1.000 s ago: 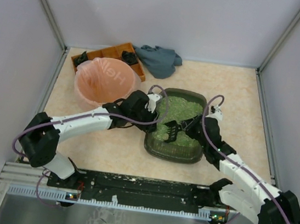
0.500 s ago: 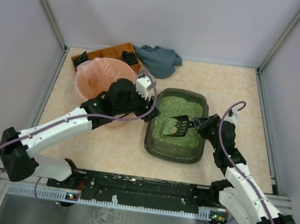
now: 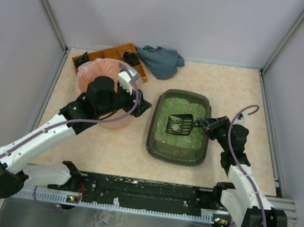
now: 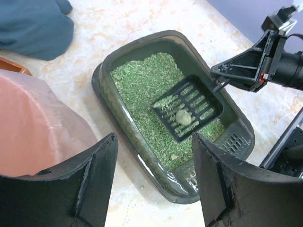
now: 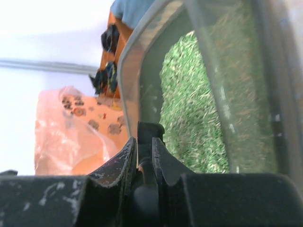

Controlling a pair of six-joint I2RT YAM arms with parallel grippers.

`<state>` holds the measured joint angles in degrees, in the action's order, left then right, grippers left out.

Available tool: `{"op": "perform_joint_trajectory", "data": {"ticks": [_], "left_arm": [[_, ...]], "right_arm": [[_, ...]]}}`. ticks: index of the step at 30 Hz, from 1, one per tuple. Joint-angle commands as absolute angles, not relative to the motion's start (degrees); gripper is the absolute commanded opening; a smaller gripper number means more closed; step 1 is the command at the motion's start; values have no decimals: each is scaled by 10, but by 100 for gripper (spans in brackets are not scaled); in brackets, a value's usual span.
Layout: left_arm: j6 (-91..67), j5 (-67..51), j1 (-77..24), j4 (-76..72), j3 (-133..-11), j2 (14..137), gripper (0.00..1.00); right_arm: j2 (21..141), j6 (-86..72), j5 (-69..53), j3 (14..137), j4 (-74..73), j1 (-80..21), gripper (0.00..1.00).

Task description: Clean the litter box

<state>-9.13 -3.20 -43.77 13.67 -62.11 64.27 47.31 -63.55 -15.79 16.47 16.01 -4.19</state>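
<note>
- Right gripper (image 3: 209, 124) clenched on the handle of the black scoop (image 3: 178, 124), a clump (image 4: 182, 117) on its blade.
- Left gripper (image 3: 142, 105) released, between pink bin (image 3: 92, 75) and litter box (image 3: 175, 157).
- The litter box sits right of centre, scoop above its granules.

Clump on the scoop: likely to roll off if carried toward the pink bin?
Probably yes if tilted: the clump looks rounded and sits loose mid-blade on the scoop, which seems shallow. The slots should shed loose granules, so the load is likely light. The right hand grips only the thin handle end, so the blade may twist or wobble.
</note>
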Motion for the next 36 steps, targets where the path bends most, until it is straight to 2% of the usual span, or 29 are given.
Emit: {"op": "perform_joint_trajectory", "data": {"ticks": [1, 3, 7, 11, 15, 19, 23, 25, 27, 30, 36], "left_arm": [[-95, -28, -426, 145, -619, 620, 70], [-98, -29, -425, 148, -619, 616, 70], [-103, -29, -422, 137, -605, 608, 70], [-107, -32, -421, 135, -606, 609, 70], [-108, -27, -420, 124, -601, 600, 70], [-103, -22, -418, 132, -613, 599, 70], [-99, -6, -413, 135, -606, 586, 70], [-109, -14, -396, 143, -608, 588, 70], [-137, -51, -354, 154, -613, 588, 69], [-156, -110, -294, 146, -605, 576, 69], [-142, -93, -256, 163, -639, 565, 69]], "right_arm": [[480, -669, -237, 151, 257, 7, 0], [459, -694, -226, 127, 271, 37, 0], [493, -656, -280, 159, 297, 10, 0], [442, -676, -260, 129, 259, 87, 0], [482, -654, -313, 149, 307, 54, 0], [449, -675, -286, 123, 277, 112, 0], [472, -649, -316, 148, 300, 66, 0], [455, -630, -302, 157, 237, 93, 0], [427, -670, -280, 127, 260, 117, 0], [438, -660, -306, 147, 274, 84, 0], [397, -656, -276, 186, 199, 65, 0]]}}
